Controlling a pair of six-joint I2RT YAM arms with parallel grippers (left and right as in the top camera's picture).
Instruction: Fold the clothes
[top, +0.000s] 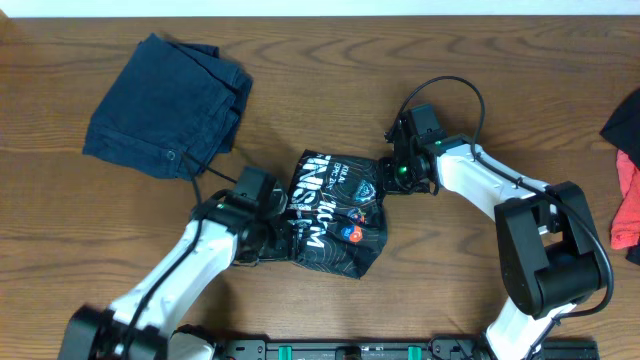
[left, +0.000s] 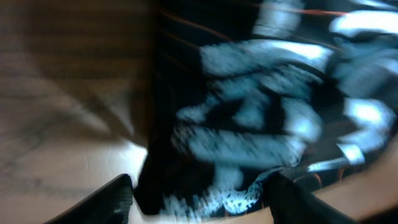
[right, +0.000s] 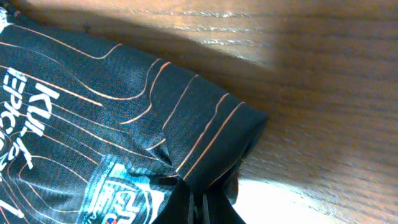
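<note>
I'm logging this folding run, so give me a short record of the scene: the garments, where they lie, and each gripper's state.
jersey: black, folded into a compact bundle, centre, white lettering up
denim garment: navy, upper left in the overhead view, apart from the jersey
red garment: right edge, partly out of frame
left gripper: open, at the jersey's edge
right gripper: shut on the jersey's corner, fabric puckered at its tips

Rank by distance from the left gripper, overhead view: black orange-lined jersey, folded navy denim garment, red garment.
1. Black orange-lined jersey, beside the left gripper.
2. Folded navy denim garment, upper left.
3. Red garment, far right edge.
</note>
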